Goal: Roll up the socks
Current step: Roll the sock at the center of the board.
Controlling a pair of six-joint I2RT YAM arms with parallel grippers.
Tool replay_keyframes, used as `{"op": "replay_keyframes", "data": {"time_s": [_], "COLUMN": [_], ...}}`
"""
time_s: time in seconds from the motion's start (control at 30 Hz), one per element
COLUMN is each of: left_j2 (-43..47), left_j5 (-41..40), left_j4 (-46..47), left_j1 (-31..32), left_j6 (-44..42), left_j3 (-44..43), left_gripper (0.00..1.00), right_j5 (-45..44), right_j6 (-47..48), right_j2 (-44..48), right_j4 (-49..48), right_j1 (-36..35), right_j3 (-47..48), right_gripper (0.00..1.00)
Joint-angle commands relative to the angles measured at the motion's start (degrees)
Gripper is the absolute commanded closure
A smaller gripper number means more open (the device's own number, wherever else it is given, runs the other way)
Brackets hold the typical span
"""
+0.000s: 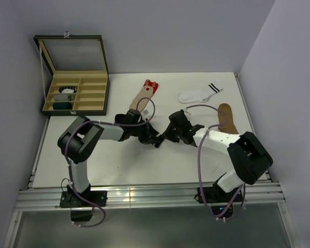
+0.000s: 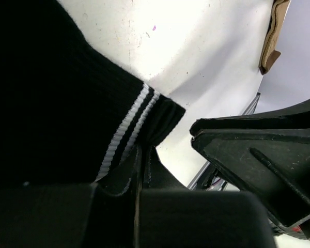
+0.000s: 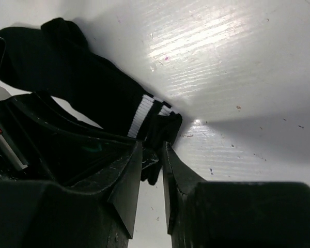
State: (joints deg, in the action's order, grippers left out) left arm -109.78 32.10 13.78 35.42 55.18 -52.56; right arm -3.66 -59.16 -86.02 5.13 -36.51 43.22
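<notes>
In the middle of the tabletop, both grippers meet at the black sock point(image 3: 88, 85), which lies flat and unrolled. The left gripper point(image 2: 139, 170) is closed on fabric by the striped cuff. The right gripper point(image 3: 152, 155) has its fingers nearly together, with the cuff's edge in the slit. The brown sock point(image 1: 226, 116) toward the right edge, and the beige sock point(image 1: 143, 98) and white sock point(image 1: 198, 94) near the far edge, lie flat, but rolling is well under way.
</notes>
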Motion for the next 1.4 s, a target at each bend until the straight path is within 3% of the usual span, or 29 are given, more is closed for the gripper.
{"op": "replay_keyframes", "data": {"time_s": [0.0,0.83,1.17,1.37], "left_j2": [-0.35,-1.14,4.65,10.28], "left_j5": [-0.37,0.6,-5.98,-12.14], "left_j4": [1.51,1.16,-5.86,-9.12], "left_j1": [-0.53,-1.23,-1.14,0.0], "left_j6": [0.54,2.3,-1.3,-3.67], "left_j3": [0.43,1.14,1.05,2.19], "left_gripper": [1.0,0.99,0.7,0.62], "right_j5": [-1.61,1.55,1.73,2.43], "right_j6": [-0.87,1.32,0.88,0.88], "right_j2": [-0.99,-13.12,-15.06,-15.85], "right_j4": [-3.19,-3.02,1.64,1.91], "right_j1": [-0.23,-0.31,-0.31,-0.31], "right_j3": [2.66,7.49,8.72,9.42], "right_gripper": [0.71,0.91,0.94,0.94]}}
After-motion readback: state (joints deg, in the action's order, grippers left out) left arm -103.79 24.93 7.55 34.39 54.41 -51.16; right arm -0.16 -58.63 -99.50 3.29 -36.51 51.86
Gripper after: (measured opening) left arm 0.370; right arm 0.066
